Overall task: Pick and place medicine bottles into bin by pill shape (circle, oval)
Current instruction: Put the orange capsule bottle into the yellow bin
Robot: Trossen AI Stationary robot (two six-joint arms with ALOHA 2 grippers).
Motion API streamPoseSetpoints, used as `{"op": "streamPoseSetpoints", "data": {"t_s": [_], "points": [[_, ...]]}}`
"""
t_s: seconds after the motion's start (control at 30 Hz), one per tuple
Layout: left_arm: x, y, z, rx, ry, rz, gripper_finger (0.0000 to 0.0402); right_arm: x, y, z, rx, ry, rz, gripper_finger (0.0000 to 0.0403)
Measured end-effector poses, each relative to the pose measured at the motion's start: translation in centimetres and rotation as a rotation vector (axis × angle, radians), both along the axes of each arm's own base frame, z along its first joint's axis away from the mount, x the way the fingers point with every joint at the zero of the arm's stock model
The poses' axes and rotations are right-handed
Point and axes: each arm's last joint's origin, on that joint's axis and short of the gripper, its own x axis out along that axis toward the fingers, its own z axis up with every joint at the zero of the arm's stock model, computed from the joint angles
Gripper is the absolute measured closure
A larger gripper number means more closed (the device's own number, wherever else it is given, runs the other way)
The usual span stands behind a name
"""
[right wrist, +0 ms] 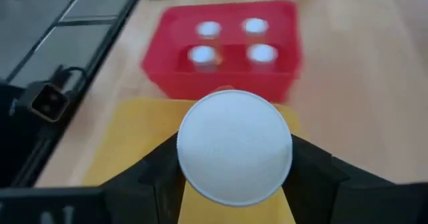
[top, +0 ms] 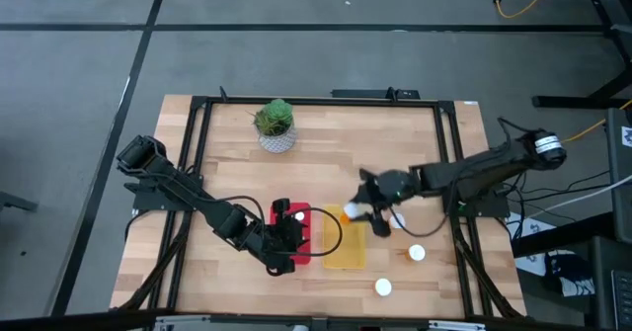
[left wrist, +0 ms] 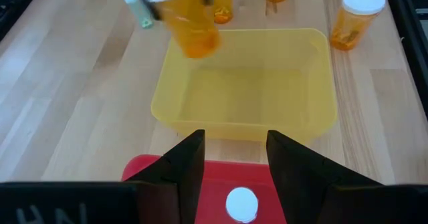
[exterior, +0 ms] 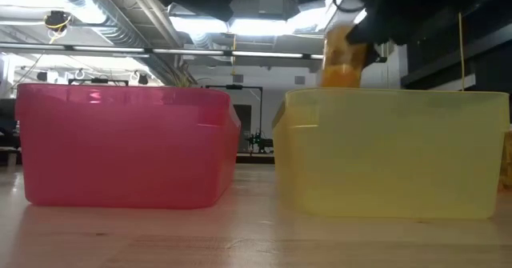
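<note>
From above, a red bin (top: 298,234) and a yellow bin (top: 345,242) are seen side by side near the front edge of the wooden table (top: 326,153), with a potted plant (top: 276,125) towards the back edge. The left gripper (top: 288,234) is held over the red bin, and the right gripper (top: 379,218) is held at the yellow bin's right rim. At least three white-capped bottles (top: 416,253) are left standing on the table to the right of the yellow bin, near the front right corner.

At table height, an orange bottle (exterior: 342,56) is seen held above the yellow bin's rim.

From the left wrist, that arm's fingers (left wrist: 188,167) are spread apart with nothing between them, above a white cap in the red bin. More bottles are seen standing beyond the yellow bin.

From the right wrist, a large white cap (right wrist: 234,146) is clasped between the right fingers (right wrist: 160,167), over the yellow bin. Four white caps (right wrist: 255,27) are seen inside the red bin.
</note>
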Motion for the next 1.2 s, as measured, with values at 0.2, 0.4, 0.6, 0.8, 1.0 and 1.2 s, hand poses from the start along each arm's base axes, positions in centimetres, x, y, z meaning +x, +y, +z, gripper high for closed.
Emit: {"op": "streamPoseSetpoints", "data": {"t_s": [0.2,0.4,0.6,0.8,1.0,1.2], "points": [[0.0,0.0,0.0,0.0,0.0,0.0,0.0249,0.1,2.5,-1.7,-0.118,0.029,-0.084,0.02],[0.0,0.0,0.0,0.0,0.0,0.0,0.0249,1.2,2.9,-4.1,-0.089,0.092,-0.175,0.02],[0.0,0.0,0.0,0.0,0.0,0.0,0.0249,2.2,3.3,-5.4,-0.077,0.065,-0.176,0.02],[0.0,0.0,0.0,0.0,0.0,0.001,0.0249,2.5,3.3,-6.3,-0.085,0.088,-0.175,0.02],[0.0,0.0,0.0,0.0,0.0,0.001,0.0249,2.5,3.4,-6.5,-0.084,0.094,-0.169,0.0187],[0.0,0.0,0.0,0.0,0.0,0.001,0.0249,2.5,3.4,-6.4,-0.082,0.094,-0.171,0.0151]]}}
